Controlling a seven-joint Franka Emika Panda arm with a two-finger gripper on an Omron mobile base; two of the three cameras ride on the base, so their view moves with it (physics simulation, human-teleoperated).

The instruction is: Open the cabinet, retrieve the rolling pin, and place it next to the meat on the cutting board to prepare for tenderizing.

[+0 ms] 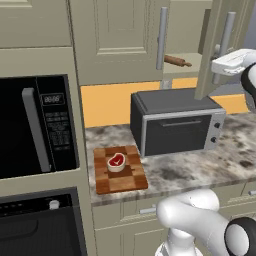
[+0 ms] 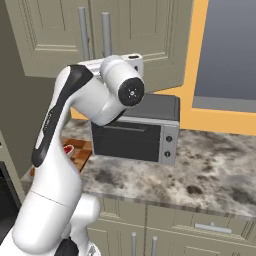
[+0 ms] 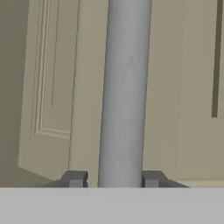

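Note:
The cabinet's right door stands swung out toward me, and its left door is shut. Inside on the shelf lies the brown rolling pin. My gripper is up at the open door's silver bar handle. In the hand view the handle runs between my fingertips, and the gripper is open a little around it, with a thin gap on the left. The meat sits on the checkered cutting board at the counter's left end.
A grey toaster oven stands on the marble counter right of the board, below the open cabinet. A black microwave and an oven fill the tall unit on the left. My own arm blocks much of the right base view.

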